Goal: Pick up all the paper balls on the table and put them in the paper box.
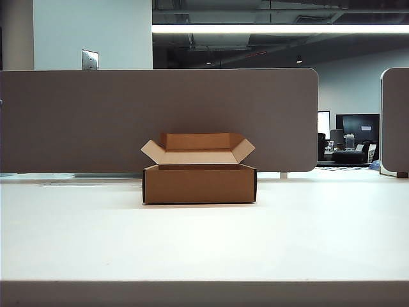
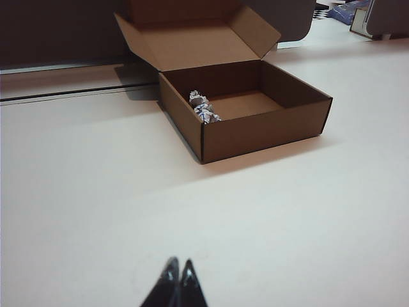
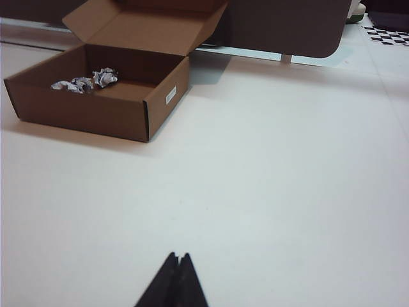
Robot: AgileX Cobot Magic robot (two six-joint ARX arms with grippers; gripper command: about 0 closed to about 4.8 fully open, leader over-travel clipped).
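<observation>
The brown paper box (image 1: 199, 183) stands open in the middle of the white table (image 1: 204, 243), flaps spread. At least three paper balls lie inside it, side by side against one wall: seen in the left wrist view, and again in the right wrist view. My left gripper (image 2: 178, 263) is shut and empty over bare table, well back from the box (image 2: 255, 121). My right gripper (image 3: 178, 256) is also shut with nothing in it, far from the box (image 3: 96, 109). Neither arm shows in the exterior view.
A grey-brown divider panel (image 1: 160, 118) stands right behind the box. A second panel (image 1: 395, 121) rises at the far right. Office desks and monitors (image 1: 358, 131) lie beyond the table.
</observation>
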